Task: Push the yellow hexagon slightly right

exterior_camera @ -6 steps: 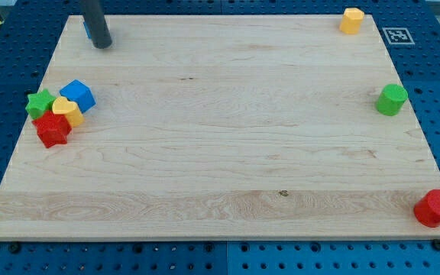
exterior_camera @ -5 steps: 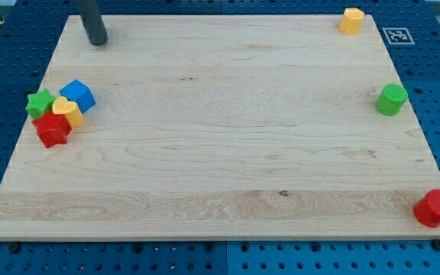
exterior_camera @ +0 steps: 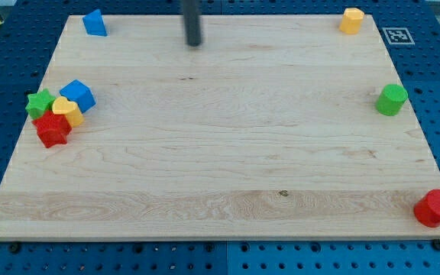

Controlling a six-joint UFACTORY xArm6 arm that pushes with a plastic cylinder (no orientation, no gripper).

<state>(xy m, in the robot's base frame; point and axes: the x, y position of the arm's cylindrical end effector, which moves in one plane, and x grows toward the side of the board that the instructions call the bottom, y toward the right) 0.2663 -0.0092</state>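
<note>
The yellow hexagon (exterior_camera: 351,20) sits at the view's top right corner of the wooden board (exterior_camera: 220,168). My tip (exterior_camera: 195,43) is on the board near the top edge, a little left of centre, far to the left of the yellow hexagon and touching no block. A small blue block (exterior_camera: 94,23) lies at the top left, well left of my tip.
A cluster at the view's left holds a blue cube (exterior_camera: 78,95), a yellow heart (exterior_camera: 67,111), a green star (exterior_camera: 40,102) and a red star (exterior_camera: 52,129). A green cylinder (exterior_camera: 392,100) stands at the right edge. A red block (exterior_camera: 435,208) sits at the bottom right corner.
My tip has slid right along the top edge from the top left corner, uncovering the small blue block there. No block has moved.
</note>
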